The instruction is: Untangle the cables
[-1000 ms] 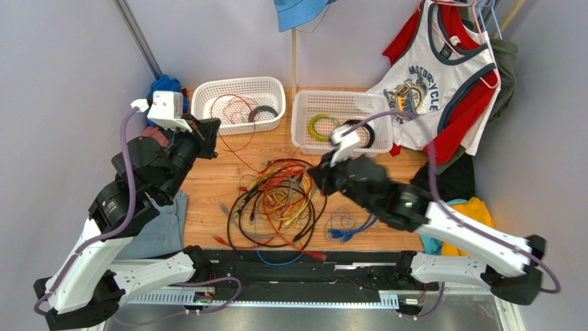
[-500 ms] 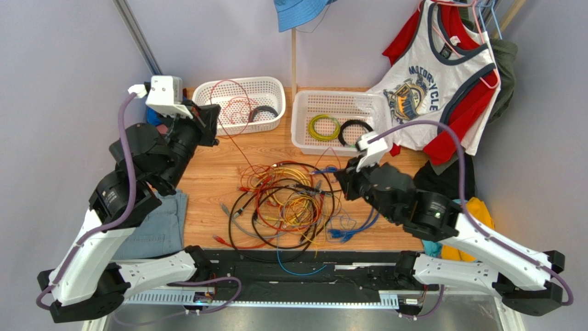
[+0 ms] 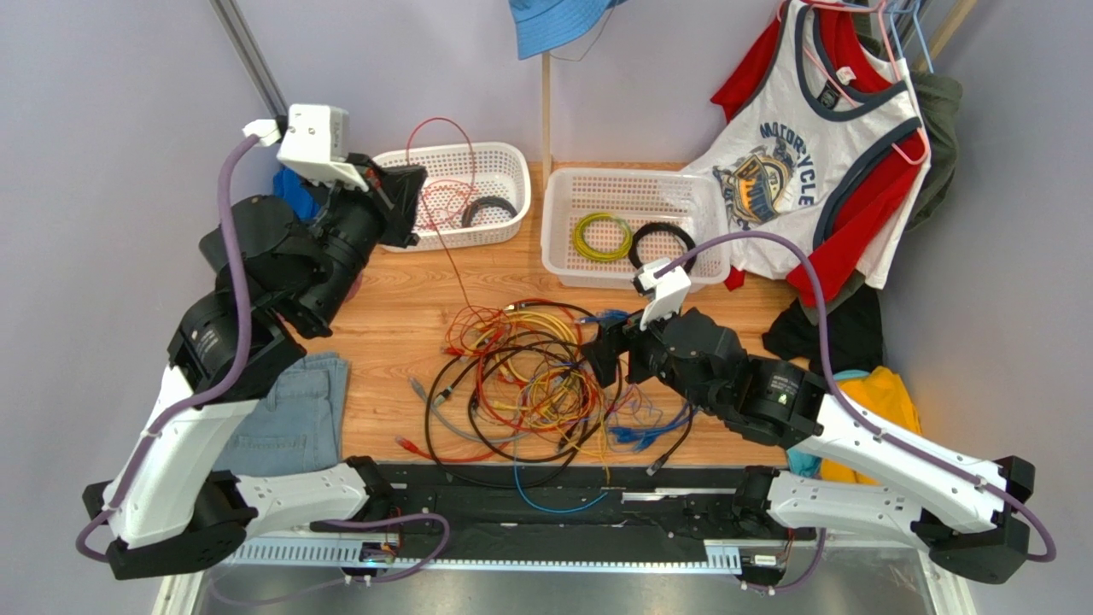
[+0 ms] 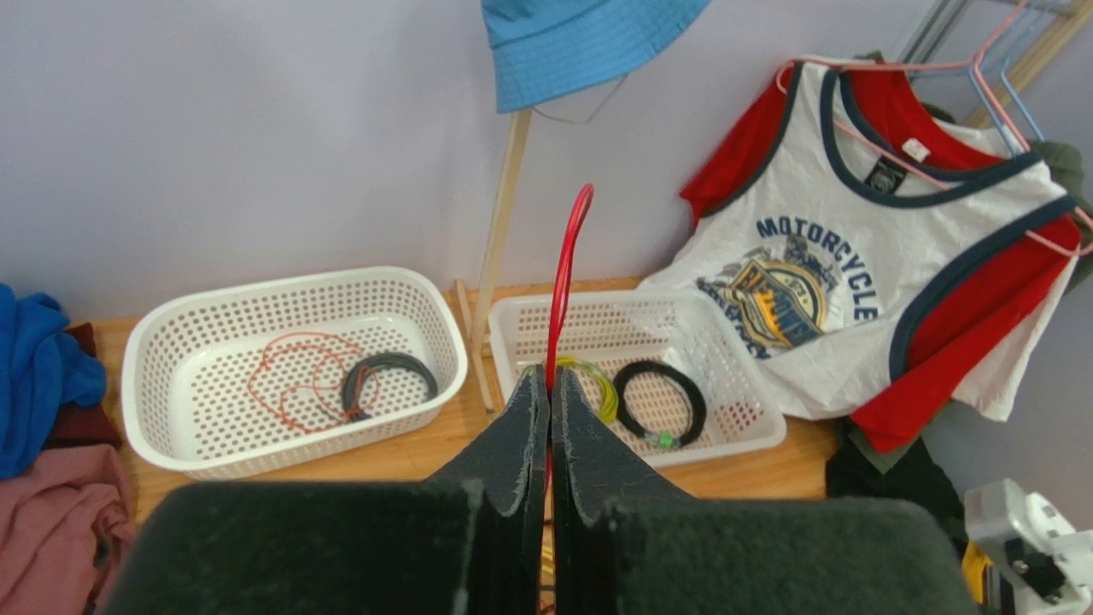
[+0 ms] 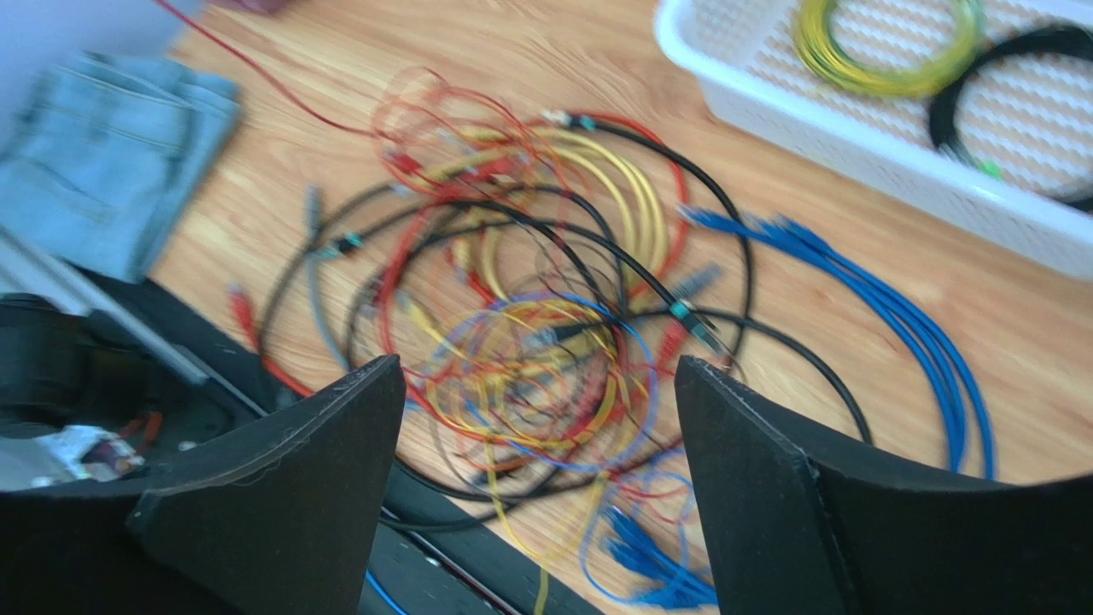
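Observation:
The cables lie in a loose tangle of black, red, orange, yellow and blue cords on the wooden table, also filling the right wrist view. My left gripper is raised by the left basket and shut on a thin red cable. That red cable arcs above the fingers and runs down into the tangle. My right gripper hovers open over the tangle's right side, with nothing between its fingers. A bunch of blue cords trails to the right.
Two white baskets stand at the back: the left one holds a thin red cord and a black coil, the right one holds yellow-green and black coiled rings. Jeans lie left, clothes hang right, a black rail runs along the front.
My left gripper has risen and moved back with the red cable, drawing it up from the pile. My right gripper has opened, let go and swung back left over the tangle.

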Controlling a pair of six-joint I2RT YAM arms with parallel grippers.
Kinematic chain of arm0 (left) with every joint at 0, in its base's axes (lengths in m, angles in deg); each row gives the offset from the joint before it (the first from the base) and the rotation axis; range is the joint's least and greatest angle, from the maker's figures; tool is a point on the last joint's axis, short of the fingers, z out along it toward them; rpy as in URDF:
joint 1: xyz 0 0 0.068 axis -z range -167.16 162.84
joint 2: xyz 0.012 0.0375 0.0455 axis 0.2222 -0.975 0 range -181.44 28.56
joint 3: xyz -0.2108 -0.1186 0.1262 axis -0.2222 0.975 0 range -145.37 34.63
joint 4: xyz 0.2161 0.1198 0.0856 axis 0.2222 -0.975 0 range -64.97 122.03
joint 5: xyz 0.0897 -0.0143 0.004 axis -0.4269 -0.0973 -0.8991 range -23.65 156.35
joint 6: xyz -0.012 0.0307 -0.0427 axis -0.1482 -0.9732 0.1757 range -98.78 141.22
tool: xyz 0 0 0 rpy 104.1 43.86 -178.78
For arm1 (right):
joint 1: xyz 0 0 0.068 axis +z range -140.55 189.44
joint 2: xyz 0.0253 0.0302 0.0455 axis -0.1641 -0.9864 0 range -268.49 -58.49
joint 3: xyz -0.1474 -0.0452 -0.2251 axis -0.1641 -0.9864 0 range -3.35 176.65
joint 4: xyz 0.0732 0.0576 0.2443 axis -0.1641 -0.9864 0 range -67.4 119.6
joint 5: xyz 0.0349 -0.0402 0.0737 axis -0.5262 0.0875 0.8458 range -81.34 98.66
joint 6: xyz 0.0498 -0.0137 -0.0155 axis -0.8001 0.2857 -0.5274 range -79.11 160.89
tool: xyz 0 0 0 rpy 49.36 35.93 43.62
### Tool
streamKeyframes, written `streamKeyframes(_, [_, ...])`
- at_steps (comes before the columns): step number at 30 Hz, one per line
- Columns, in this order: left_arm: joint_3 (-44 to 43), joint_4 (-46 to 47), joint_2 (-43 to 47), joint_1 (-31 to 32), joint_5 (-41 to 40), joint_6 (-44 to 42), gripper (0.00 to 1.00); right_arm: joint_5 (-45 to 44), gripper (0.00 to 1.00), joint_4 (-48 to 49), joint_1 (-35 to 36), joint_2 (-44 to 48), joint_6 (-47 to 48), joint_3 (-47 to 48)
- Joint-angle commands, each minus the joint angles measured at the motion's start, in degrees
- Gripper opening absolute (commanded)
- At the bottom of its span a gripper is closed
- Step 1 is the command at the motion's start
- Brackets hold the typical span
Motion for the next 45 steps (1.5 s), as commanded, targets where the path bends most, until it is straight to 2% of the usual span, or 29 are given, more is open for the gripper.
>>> streamKeyframes(1, [-3.22, -0.17, -1.8, -0.11, 4.67, 0.88, 0.0, 6.88, 0.82, 15.89, 0.08, 0.38, 3.99, -0.07])
streamKeyframes(3, [-3.84, -0.44, -2.76, -0.11, 6.52, 1.77, 0.0, 7.94, 0.82, 21.54, -0.01, -1.2, 4.88, -1.74])
streamKeyframes(7, [-7.08, -2.19, -5.31, -0.11, 9.86, 3.88, 0.0, 11.8, 0.81, 40.32, 0.08, -5.94, 7.95, -7.19])
streamKeyframes(10, [-8.32, -3.42, -6.72, -0.11, 11.01, 4.32, 0.0, 14.44, 0.83, 46.85, 0.17, -10.86, 8.92, -7.82])
streamKeyframes(19, [-8.5, -5.09, -6.64, -0.11, 11.72, 4.5, 0.0, 13.92, 0.84, 57.33, 0.35, -25.36, 9.28, -3.78])
streamKeyframes(23, [-8.5, -5.88, -5.94, -0.1, 11.37, 4.41, 0.0, 8.49, 0.83, 61.81, 0.35, -32.82, 9.37, -0.88])
streamKeyframes(25, [-8.41, -6.5, -5.5, -0.11, 10.84, 4.23, 0.0, 6.37, 0.78, 63.14, 0.26, -34.77, 9.98, 0.88])
streamKeyframes(26, [-8.15, -6.76, -4.97, -0.11, 10.49, 4.23, 0.0, 4.54, 0.63, 63.14, 0.34, -35.83, 10.07, 1.41])
streamKeyframes(28, [-6.92, -7.03, -4.18, -0.11, 8.57, 3.97, 0.0, 3.38, 0.35, 61.13, 0.26, -35.4, 10.24, 2.55])
streamKeyframes(29, [-6.14, -7.03, -2.96, -0.11, 7.6, 3.88, 0.0, 2.24, 0.04, 59.99, 0.34, -33.57, 10.25, 2.82])
streamKeyframes(30, [-3.78, -6.94, -2.25, -0.11, 4.72, 3.79, 0.0, 0.67, 0.0, 55.71, 0.26, -32.33, 9.98, 3.43])
streamKeyframes(32, [-0.26, -5.8, 0.81, -0.11, 1.63, 4.23, 0.0, -2.6, 0.0, 48.58, 0.17, -29.0, 9.54, 8.07])
streamKeyframes(33, [4.11, -5.01, 1.97, -0.11, -0.83, 4.84, 0.0, -2.86, 0.0, 41.5, 0.17, -27.85, 10.24, 9.83])
streamKeyframes(37, [15.56, -0.62, 6.98, -0.11, -6.29, 8.71, 0.01, -1.2, 0.0, 26.52, 0.17, -22.66, 11.91, 20.64])
streamKeyframes(41, [23.74, 0.97, 9.71, -0.19, -9.11, 12.31, 0.11, -1.11, 0.0, 12.89, 0.17, -20.02, 13.32, 36.25])
streamKeyframes(43, [27.43, 1.84, 10.32, -0.19, -9.29, 14.07, 0.21, -1.63, 0.0, 6.82, 0.17, -19.41, 13.5, 40.33])
streamKeyframes(45, [30.69, 2.9, 10.5, -0.19, -8.07, 15.3, 0.44, -1.98, 0.0, 2.78, 0.17, -18.96, 13.24, 43.76])
